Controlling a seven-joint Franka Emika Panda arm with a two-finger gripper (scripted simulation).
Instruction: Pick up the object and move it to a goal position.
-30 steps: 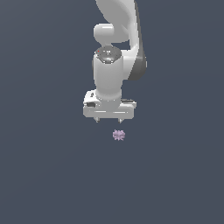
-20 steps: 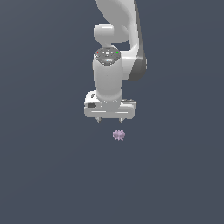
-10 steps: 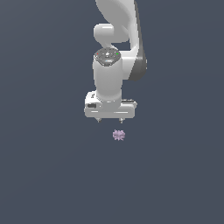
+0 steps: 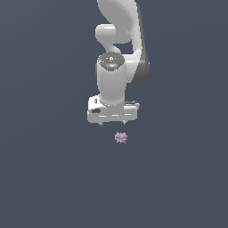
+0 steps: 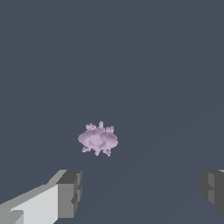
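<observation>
The tiny pale purple-pink knobbly blob (image 4: 120,137) lies on the dark grey counter (image 4: 44,178) just below centre of the exterior frame, a little lower right of the white robot gripper (image 4: 112,123). Its fingers (image 5: 69,194) are spread wide, holding nothing. The blob sits off the midline between them, so a straight descent could clip it and knock it aside, or close on nothing.
</observation>
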